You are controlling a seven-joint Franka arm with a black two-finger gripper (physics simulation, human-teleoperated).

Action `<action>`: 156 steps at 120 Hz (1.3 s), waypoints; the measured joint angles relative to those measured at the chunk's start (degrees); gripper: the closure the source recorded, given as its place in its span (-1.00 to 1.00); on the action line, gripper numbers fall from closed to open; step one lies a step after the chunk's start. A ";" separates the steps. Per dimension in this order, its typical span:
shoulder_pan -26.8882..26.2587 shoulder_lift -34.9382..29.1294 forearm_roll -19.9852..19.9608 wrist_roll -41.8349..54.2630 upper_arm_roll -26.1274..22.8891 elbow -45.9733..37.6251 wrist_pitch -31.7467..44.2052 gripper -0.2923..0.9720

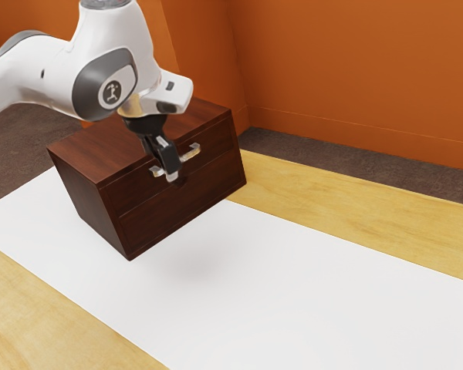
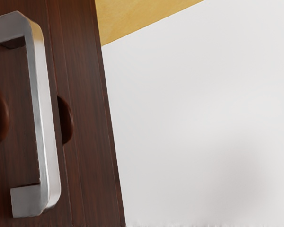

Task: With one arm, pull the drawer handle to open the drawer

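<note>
Ext. view: fingers (image 1: 167,158) cover the drawer handle (image 1: 189,154) mid-bar; you can't tell their gap. Arm (image 1: 62,73) angles down from upper left onto cabinet (image 1: 100,154) front, above bench (image 1: 355,208). Wrist view: drawer handle (image 2: 41,118) close, cabinet (image 2: 85,142) front cut off.

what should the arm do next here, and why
Probably a short, straight pull on the handle, away from the box and out over the white mat. The gripper sits right at the handle, and the drawer looks flush with the box, so it seems not yet open. Whether the grip is closed can't be told.
</note>
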 joint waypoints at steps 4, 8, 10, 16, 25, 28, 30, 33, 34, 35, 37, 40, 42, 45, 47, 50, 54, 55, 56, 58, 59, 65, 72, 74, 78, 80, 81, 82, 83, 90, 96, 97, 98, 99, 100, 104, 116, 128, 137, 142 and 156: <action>0.11 0.01 0.00 -0.13 0.31 0.00 0.06 -0.54; 0.18 -0.07 0.02 -0.26 0.55 -0.05 0.10 -0.54; 0.21 -0.10 0.03 -0.32 0.64 -0.10 0.11 -0.54; 0.21 -0.10 0.07 -0.49 0.88 -0.37 0.16 -0.54; 0.18 -0.04 0.26 -0.73 1.01 -0.59 0.27 -0.45; 0.15 -0.06 0.60 -0.80 1.00 -0.62 0.30 -0.41; 0.12 -0.09 0.82 -0.85 0.99 -0.65 0.32 -0.38; 0.07 -0.12 1.10 -0.92 0.99 -0.67 0.38 -0.34; 0.05 -0.11 1.19 -0.94 0.99 -0.68 0.40 -0.33; 0.04 -0.08 1.28 -0.96 0.98 -0.69 0.43 -0.32; 0.02 -0.03 1.45 -1.00 0.98 -0.70 0.49 -0.29; 0.01 0.04 1.69 -1.07 0.98 -0.69 0.58 -0.26; 0.02 0.13 1.83 -1.11 0.98 -0.71 0.70 -0.25; 0.05 0.40 1.99 -1.17 0.98 -0.83 0.94 -0.22; 0.07 0.64 2.08 -1.20 0.98 -0.91 1.10 -0.21; 0.08 0.96 2.20 -1.26 0.98 -0.99 1.35 -0.19; 0.09 1.33 2.30 -1.34 0.98 -1.05 1.76 -0.17; 0.09 1.41 2.32 -1.35 0.98 -1.06 1.87 -0.16; 0.09 1.47 2.34 -1.37 0.98 -1.06 1.96 -0.16; 0.08 1.61 2.38 -1.40 0.98 -1.08 2.18 -0.15; 0.08 1.69 2.41 -1.42 0.98 -1.08 2.29 -0.15; 0.08 2.03 2.51 -1.49 0.98 -1.09 2.97 -0.13; 0.08 2.27 2.53 -1.58 0.98 -1.02 3.79 -0.11; 0.08 2.35 2.53 -1.61 0.98 -0.99 4.01 -0.11; 0.08 2.64 2.55 -1.65 0.98 -0.88 4.41 -0.10; 0.08 2.75 2.55 -1.67 0.98 -0.83 4.59 -0.10; 0.08 2.82 2.55 -1.69 0.98 -0.81 4.67 -0.10; 0.08 2.89 2.55 -1.70 0.98 -0.79 4.75 -0.10; 0.08 2.95 2.55 -1.71 0.98 -0.77 4.82 -0.09; 0.06 3.20 2.55 -1.78 1.00 -0.63 5.30 -0.09; 0.10 3.27 2.56 -1.82 1.04 -0.35 5.77 -0.08; 0.11 3.28 2.56 -1.83 1.04 -0.32 5.83 -0.08; 0.12 3.29 2.57 -1.84 1.05 -0.30 5.89 -0.08; 0.12 3.29 2.57 -1.85 1.06 -0.26 5.96 -0.08; 0.12 3.30 2.58 -1.85 1.07 -0.23 6.02 -0.08; 0.15 3.31 2.59 -1.88 1.11 -0.18 6.23 -0.08; 0.18 4.13 2.55 -1.97 1.14 -0.14 7.15 -0.08; 0.65 4.61 2.45 -2.04 1.25 -0.15 8.19 -0.09; 1.66 4.92 2.38 -2.09 1.31 -0.15 8.88 -0.10; 1.83 5.26 2.33 -2.13 1.25 -0.11 9.18 -0.16; 1.69 6.17 2.16 -2.20 0.98 -0.08 10.05 -0.27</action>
